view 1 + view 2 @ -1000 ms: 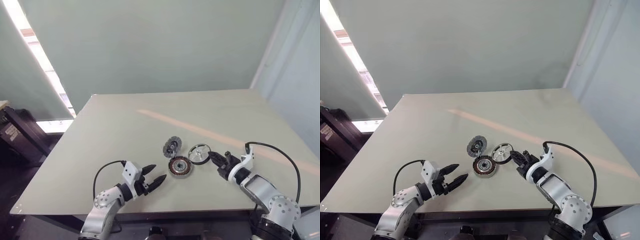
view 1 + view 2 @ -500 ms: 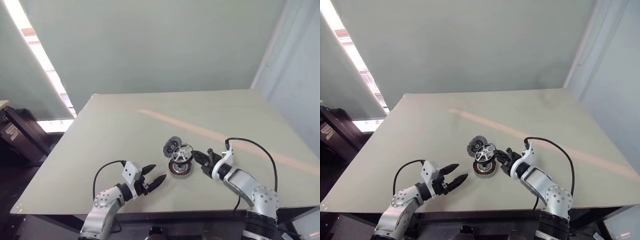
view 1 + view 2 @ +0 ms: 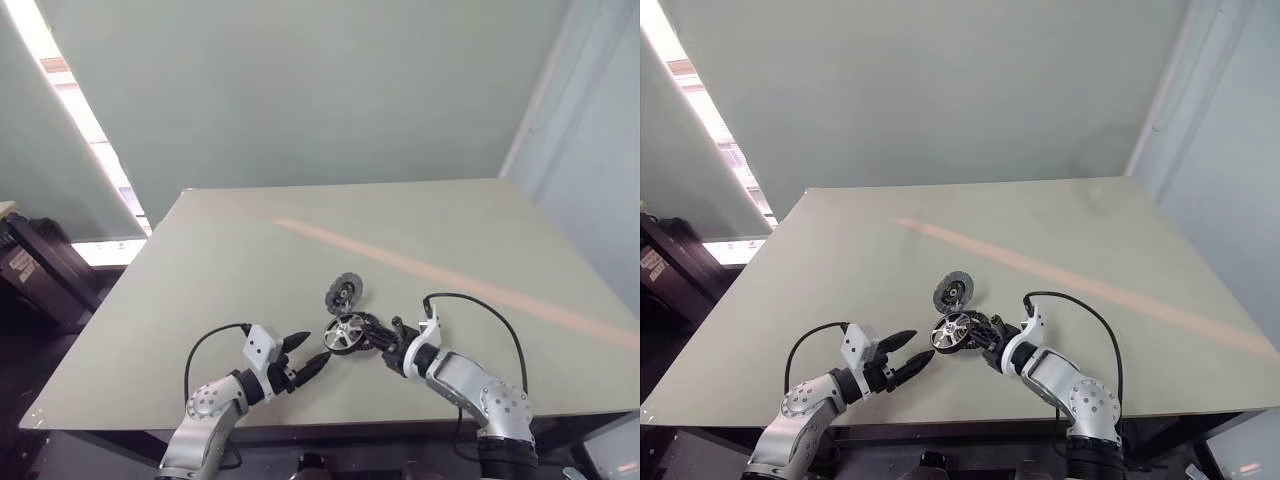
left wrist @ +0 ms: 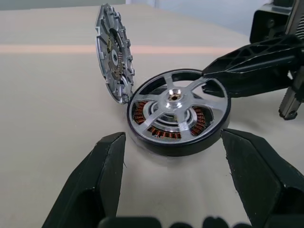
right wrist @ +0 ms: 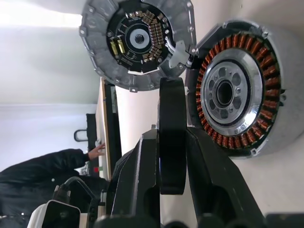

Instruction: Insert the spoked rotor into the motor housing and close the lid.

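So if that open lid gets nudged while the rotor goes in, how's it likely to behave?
The lid stands nearly upright, joined to the motor housing at one edge, so a nudge would probably swing it rather than slide it. It looks like stiff metal, unlikely to flex. Its exposed inner parts may be delicate.

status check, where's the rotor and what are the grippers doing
Right gripper shut on spoked rotor, rotor over motor housing, seating unclear. Left gripper open, empty, beside housing. Lid up, hinged open. Nothing in the way.

my right gripper (image 3: 978, 331) grips the spoked rotor (image 3: 953, 331) by its rim, near the table's (image 3: 820, 260) front edge. the lid (image 3: 953, 291) stands open just behind. my left gripper (image 3: 910, 353) hovers spread just beside the rotor.
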Robot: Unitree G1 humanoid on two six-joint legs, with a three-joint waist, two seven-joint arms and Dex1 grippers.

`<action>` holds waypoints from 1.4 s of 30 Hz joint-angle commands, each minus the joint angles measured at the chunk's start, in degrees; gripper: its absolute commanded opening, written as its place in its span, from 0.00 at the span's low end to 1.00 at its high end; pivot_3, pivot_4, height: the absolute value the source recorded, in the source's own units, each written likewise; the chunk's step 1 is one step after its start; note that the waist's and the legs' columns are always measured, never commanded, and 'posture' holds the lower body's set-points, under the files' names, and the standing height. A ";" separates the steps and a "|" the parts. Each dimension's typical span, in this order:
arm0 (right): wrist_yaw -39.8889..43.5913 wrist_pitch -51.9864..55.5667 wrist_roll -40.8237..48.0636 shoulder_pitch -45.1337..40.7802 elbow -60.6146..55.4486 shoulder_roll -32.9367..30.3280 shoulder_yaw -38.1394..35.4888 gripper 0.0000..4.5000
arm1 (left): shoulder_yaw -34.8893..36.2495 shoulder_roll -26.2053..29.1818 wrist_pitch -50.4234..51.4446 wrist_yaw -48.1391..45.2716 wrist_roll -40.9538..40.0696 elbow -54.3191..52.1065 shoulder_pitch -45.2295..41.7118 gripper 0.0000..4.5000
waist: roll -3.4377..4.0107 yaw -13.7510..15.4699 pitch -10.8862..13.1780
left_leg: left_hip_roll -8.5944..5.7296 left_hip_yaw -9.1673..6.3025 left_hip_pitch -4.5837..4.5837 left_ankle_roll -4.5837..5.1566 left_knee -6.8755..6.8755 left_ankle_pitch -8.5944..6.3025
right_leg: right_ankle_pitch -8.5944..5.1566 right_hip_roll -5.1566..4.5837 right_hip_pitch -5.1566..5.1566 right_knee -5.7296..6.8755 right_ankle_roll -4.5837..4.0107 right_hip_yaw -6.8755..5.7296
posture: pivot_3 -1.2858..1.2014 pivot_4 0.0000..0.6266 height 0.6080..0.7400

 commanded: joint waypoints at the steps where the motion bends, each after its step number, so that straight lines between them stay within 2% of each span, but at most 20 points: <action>1: 1.69 -2.04 1.08 -1.57 -0.36 5.46 1.29 0.10 | 0.41 0.51 -0.42 0.01 -0.20 -2.62 -0.56 0.76 | 0.00 -0.01 0.00 | 0.00 0.00 0.00 0.00 0.00 0.00 | 0.00 0.00 0.00 0.00 0.00 0.00 | 0.52 0.00 1.00; 19: 2.36 -5.19 0.45 -2.47 -0.24 1.54 0.50 0.10 | 0.10 0.27 -0.62 -0.15 -0.14 -2.28 -0.81 0.76 | 0.00 -0.51 0.00 | 0.00 -0.01 0.00 0.00 0.00 0.00 | 0.00 0.00 0.00 0.00 0.00 0.00 | 0.52 0.00 1.00; 42: 4.94 -7.72 -6.84 -2.42 1.84 1.31 0.48 0.10 | -0.14 0.23 -0.66 -0.45 -0.02 -2.02 -1.27 0.76 | 0.00 -0.51 0.00 | 0.00 -0.01 0.02 0.00 0.03 0.00 | 0.00 0.01 0.03 0.01 0.00 0.00 | 0.52 0.00 1.00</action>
